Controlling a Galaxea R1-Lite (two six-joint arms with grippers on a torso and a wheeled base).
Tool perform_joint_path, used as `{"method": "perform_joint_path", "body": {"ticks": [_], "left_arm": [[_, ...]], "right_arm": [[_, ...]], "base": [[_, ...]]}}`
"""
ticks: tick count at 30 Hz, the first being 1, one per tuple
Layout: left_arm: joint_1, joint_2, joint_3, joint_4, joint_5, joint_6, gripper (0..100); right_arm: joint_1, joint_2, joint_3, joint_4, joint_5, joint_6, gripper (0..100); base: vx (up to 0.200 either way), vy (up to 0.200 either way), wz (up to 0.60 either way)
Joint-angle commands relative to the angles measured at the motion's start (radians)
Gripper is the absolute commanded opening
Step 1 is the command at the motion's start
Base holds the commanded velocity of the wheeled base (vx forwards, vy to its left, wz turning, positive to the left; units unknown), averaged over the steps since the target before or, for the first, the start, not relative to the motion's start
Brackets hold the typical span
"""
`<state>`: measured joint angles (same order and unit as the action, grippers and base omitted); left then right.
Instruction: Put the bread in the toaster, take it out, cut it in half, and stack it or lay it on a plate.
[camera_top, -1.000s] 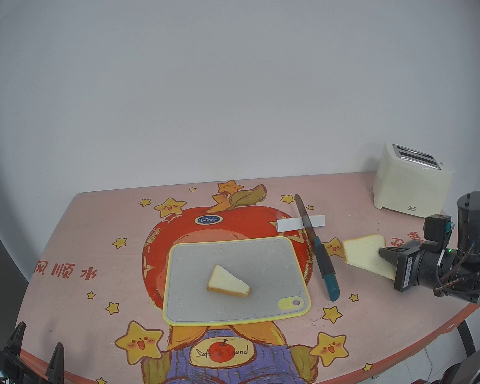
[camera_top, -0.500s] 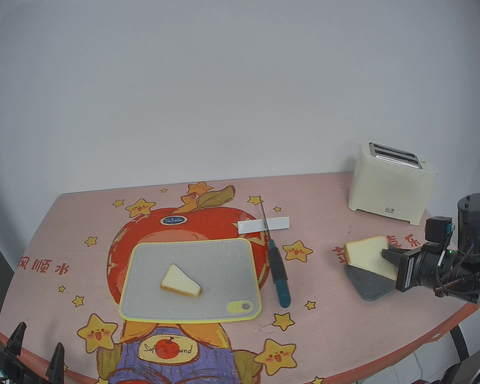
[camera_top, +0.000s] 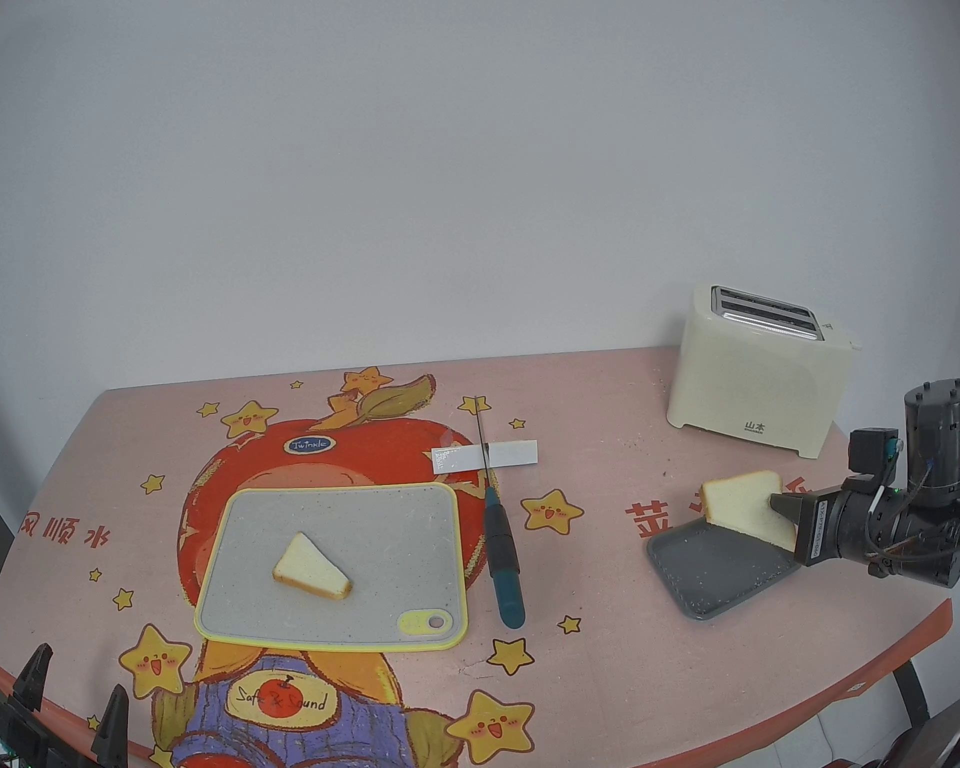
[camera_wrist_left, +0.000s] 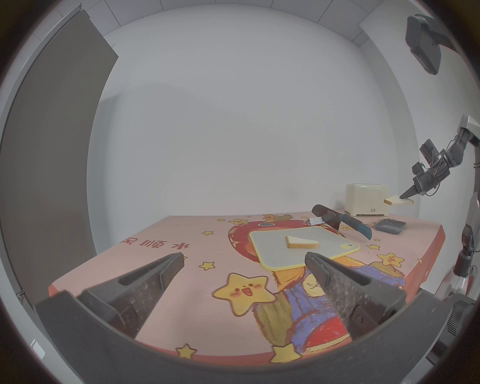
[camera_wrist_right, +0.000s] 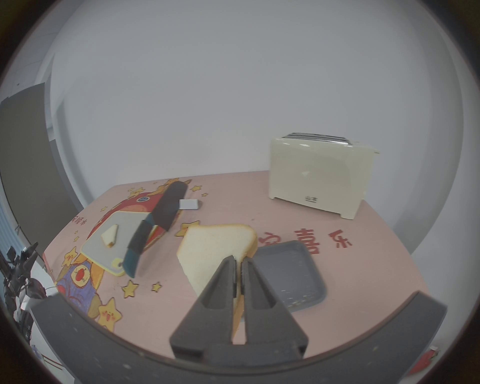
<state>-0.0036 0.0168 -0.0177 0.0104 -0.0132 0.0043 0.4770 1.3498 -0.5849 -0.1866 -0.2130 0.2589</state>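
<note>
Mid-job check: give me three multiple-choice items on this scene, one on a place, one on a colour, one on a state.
1. The loose bread half lies: A on the cutting board; B on a napkin; C in a bowl.
2. The knife handle is: A red; B teal; C white.
3. The right end effector is: A open; B shut on the knife; C shut on the held bread half.
Answers: A, it rests mid-board; B, teal grip beside the board; C, it pinches the slice above the plate.

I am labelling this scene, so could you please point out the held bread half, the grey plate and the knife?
held bread half (camera_top: 738, 503), head view, on its pale upper face.
grey plate (camera_top: 715, 577), head view, on its bare floor.
knife (camera_top: 498, 528), head view, on the dark part of its handle.
</note>
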Motion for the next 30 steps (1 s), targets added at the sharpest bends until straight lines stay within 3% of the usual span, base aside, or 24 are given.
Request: {"method": "perform_joint_path", "body": {"ticks": [1, 7, 12, 30], "left_arm": [[0.001, 0.002, 0.013, 0.000, -0.001, 0.000, 100], [0.001, 0.002, 0.013, 0.000, -0.001, 0.000, 100], [0.001, 0.002, 0.013, 0.000, 0.001, 0.000, 100], [0.001, 0.002, 0.015, 0.000, 0.001, 0.000, 100]], "right_arm": [[-0.014, 0.045, 0.005, 0.001, 0.003, 0.000, 0], [-0.031, 0.083, 0.010, 0.004, 0.003, -0.001, 0], [-0.034, 0.131, 0.022, 0.001, 0.003, -0.030, 0], [-0.034, 0.192, 0.017, -0.002, -0.011, -0.030, 0]], "base": [[0.000, 0.000, 0.00], [0.000, 0.000, 0.00], [0.000, 0.000, 0.00], [0.000, 0.000, 0.00]]}}
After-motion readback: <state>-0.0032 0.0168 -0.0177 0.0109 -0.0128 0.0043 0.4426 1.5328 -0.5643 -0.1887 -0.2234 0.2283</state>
